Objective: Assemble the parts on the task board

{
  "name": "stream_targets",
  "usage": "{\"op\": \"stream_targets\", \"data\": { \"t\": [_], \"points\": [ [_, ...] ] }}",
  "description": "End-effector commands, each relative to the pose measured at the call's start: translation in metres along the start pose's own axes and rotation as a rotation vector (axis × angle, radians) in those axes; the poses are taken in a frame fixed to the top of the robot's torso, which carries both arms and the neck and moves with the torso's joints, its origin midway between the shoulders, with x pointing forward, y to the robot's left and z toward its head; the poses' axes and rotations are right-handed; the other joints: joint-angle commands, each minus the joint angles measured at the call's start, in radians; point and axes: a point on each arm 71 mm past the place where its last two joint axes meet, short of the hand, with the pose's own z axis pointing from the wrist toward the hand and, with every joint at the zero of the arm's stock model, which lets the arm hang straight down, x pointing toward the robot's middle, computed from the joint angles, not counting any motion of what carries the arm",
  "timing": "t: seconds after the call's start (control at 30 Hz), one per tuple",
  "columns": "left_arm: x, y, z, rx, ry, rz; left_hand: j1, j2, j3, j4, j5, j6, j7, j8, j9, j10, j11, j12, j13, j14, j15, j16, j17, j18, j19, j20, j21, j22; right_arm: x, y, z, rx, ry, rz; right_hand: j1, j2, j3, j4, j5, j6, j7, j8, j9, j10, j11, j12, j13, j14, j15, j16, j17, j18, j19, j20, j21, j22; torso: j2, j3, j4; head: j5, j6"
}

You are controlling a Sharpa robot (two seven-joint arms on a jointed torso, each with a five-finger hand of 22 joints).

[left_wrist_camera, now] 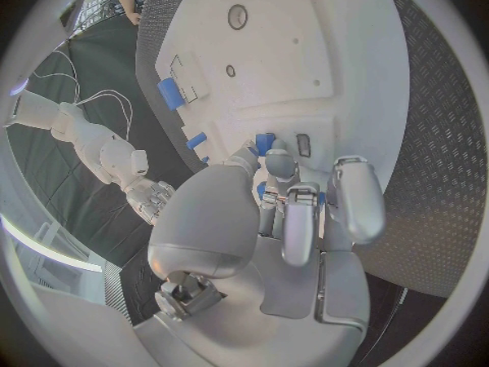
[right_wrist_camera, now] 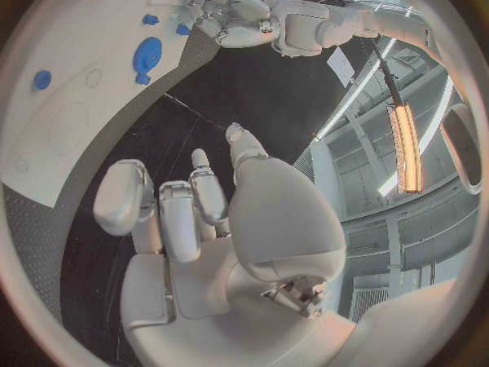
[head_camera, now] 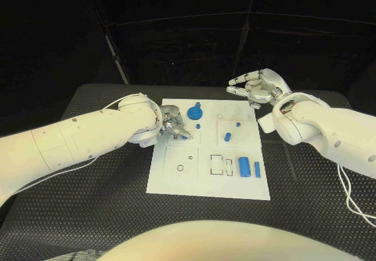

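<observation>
Over the task board's (head_camera: 176,179) left edge, the left hand (head_camera: 174,124) presses curled fingers (left_wrist_camera: 301,220) around a small blue part (left_wrist_camera: 265,143); whether it truly grips it I cannot tell. The right hand (head_camera: 255,85) hovers curled and empty beyond the board's far corner. Other parts lie nearby: a blue gear (head_camera: 194,113) and a blue cylinder (head_camera: 244,165). A slight tilt could jam the part, since the fingers hide its seat.
</observation>
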Motion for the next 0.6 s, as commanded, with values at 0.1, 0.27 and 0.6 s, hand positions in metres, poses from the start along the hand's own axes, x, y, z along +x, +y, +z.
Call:
{"op": "stream_targets", "data": {
  "t": [0.1,0.27,0.6],
  "points": [
    [0.0010,-0.0036,-0.0007,0.011,-0.010,-0.040,-0.042,-0.046,0.247,-0.136,0.004,-0.006,0.006,0.003,0.000,0.012,-0.004,-0.010,-0.005,0.106,-0.001,0.003,0.263,-0.005,-0.003,-0.003,-0.002,0.100,0.0013,0.0014,0.0002,-0.010,0.010,0.001,-0.011,-0.001,-0.007,0.000,0.001,-0.008,0.001,0.005,-0.001,-0.003,0.000,0.004,0.001,0.065,0.003,-0.004,0.084,0.009,-0.008,-0.001,-0.003,0.000,0.000,-0.0001,-0.0004,0.000,0.000],
    [0.0012,-0.0041,-0.0016,0.014,-0.009,-0.051,-0.101,-0.077,0.398,-0.179,0.028,-0.010,0.017,0.025,0.010,0.020,-0.001,-0.008,-0.007,0.106,0.006,0.003,0.263,-0.005,-0.001,0.003,-0.002,0.105,0.0017,0.0011,0.0002,-0.010,0.011,0.002,-0.011,-0.001,-0.007,0.000,0.001,-0.008,0.001,0.005,-0.001,-0.003,0.000,0.004,0.001,0.065,0.003,-0.004,0.084,0.009,-0.008,-0.001,-0.003,0.000,0.001,0.0007,0.0005,0.001,0.000],
    [-0.0013,-0.0049,-0.0041,0.016,-0.004,-0.050,-0.162,-0.103,0.497,-0.222,0.035,-0.013,0.010,0.055,0.025,0.028,0.001,-0.003,-0.005,0.106,0.003,0.003,0.263,-0.005,-0.001,0.004,-0.004,0.109,0.0025,0.0010,0.0004,-0.010,0.016,0.003,-0.011,-0.001,-0.007,0.000,0.001,-0.008,0.001,0.005,-0.001,-0.003,0.000,0.004,0.001,0.065,0.003,-0.004,0.084,0.009,-0.008,-0.001,-0.003,0.000,0.000,0.0012,-0.0006,0.002,0.000]
  ]
}}
